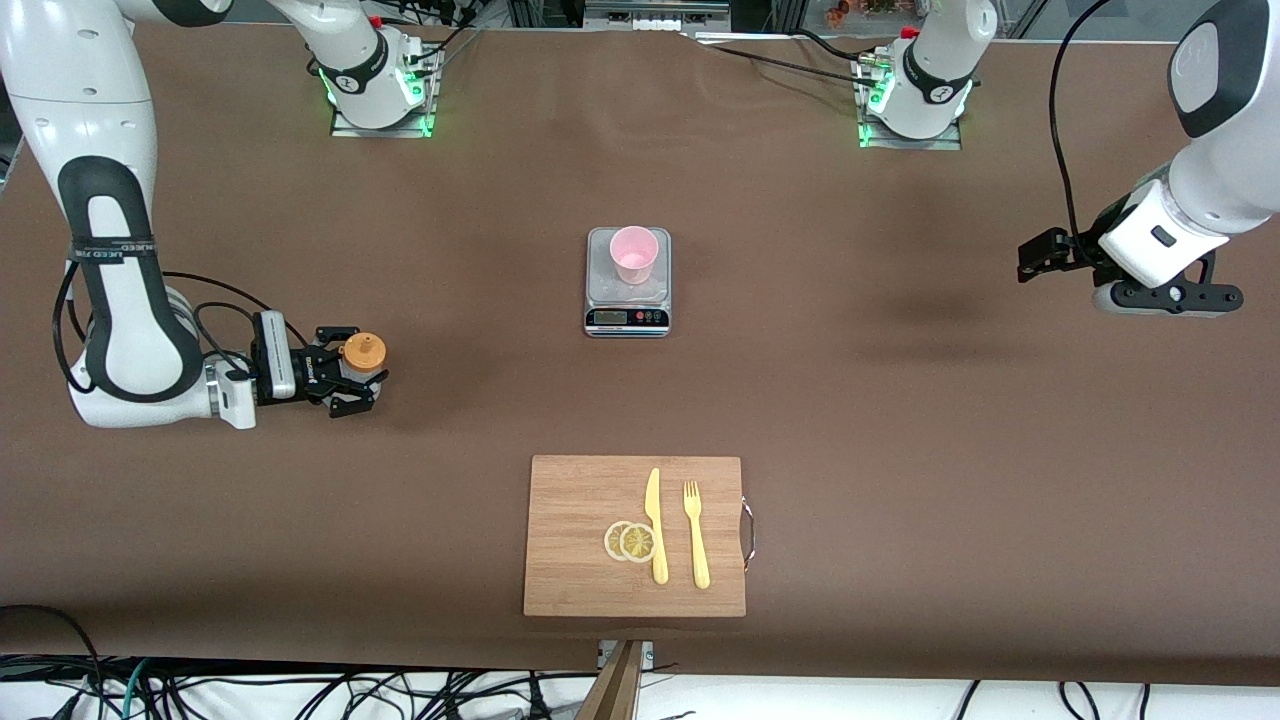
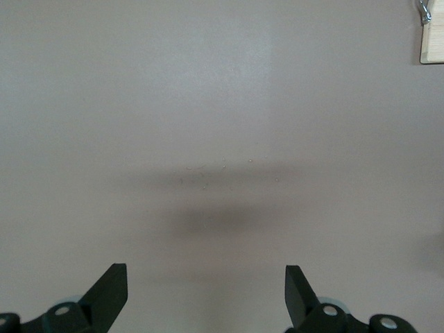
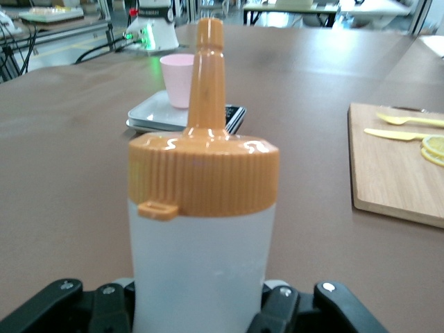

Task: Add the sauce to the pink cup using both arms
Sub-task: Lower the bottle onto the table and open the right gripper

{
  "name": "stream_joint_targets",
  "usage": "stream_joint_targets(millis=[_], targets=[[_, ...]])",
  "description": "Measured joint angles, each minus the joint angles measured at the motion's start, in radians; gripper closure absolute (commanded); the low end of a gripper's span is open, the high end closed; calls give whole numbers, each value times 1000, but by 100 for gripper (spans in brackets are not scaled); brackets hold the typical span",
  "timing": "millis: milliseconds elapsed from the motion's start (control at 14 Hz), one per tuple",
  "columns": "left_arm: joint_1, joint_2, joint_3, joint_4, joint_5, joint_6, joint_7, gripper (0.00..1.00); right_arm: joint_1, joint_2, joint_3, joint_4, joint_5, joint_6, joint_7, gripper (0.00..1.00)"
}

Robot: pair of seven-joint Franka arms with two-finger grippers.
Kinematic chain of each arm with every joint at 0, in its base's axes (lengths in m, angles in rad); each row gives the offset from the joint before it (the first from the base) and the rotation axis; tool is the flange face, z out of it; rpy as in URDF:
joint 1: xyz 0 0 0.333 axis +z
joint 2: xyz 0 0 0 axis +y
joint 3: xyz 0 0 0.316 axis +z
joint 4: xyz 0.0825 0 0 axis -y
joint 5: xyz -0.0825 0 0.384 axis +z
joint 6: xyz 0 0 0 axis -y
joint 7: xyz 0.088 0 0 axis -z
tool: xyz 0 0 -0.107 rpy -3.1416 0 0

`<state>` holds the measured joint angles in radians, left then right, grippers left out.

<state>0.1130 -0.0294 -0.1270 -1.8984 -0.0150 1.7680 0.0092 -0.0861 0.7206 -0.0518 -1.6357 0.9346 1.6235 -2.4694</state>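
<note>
Front view: the right arm [image 1: 110, 260] comes down from its base and bends low at the right arm's end of the table, forearm running level with the tabletop. The right gripper [image 1: 352, 378] points sideways toward the table's middle, fingers clamped on the sauce bottle [image 1: 363, 352], which stands upright, orange nozzle up. Right wrist view confirms it: the bottle's whitish body [image 3: 201, 270] sits squeezed between the black fingers [image 3: 277, 312], cap and nozzle above them.

The pink cup [image 1: 634, 254] stands upright on a small kitchen scale [image 1: 627, 300] at mid-table, well apart from the bottle.

The left arm [image 1: 1215, 150] waits, raised over the bare brown cloth [image 1: 900, 400] at its own end of the table. The left gripper [image 1: 1040, 258] hangs in the air; in the left wrist view its fingers [image 2: 111, 291] stand wide apart, gripping nothing.

Nearer the front camera lies a wooden cutting board [image 1: 580, 580] bearing two lemon slices [image 1: 630, 541], a yellow knife [image 1: 655, 525] and a yellow fork [image 1: 696, 535].
</note>
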Motion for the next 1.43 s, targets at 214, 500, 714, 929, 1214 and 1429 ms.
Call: stream_joint_targets(millis=[214, 500, 714, 929, 1214, 1429], targets=[[0, 0, -4, 0, 4, 0, 0, 0, -39, 37, 0, -3, 37, -39, -53, 100], [0, 2, -11, 0, 4, 0, -8, 0, -91, 86, 0, -17, 85, -88, -105, 100], [0, 4, -32, 0, 4, 0, -30, 0, -120, 117, 0, -18, 106, -122, -131, 100], [0, 5, -33, 0, 4, 0, -33, 0, -138, 123, 1, -18, 111, -146, -134, 100], [0, 9, -33, 0, 5, 0, -33, 0, -162, 135, 1, -24, 126, -173, -134, 100], [0, 12, -33, 0, 5, 0, -33, 0, -182, 159, 1, -25, 149, -189, -154, 100]])
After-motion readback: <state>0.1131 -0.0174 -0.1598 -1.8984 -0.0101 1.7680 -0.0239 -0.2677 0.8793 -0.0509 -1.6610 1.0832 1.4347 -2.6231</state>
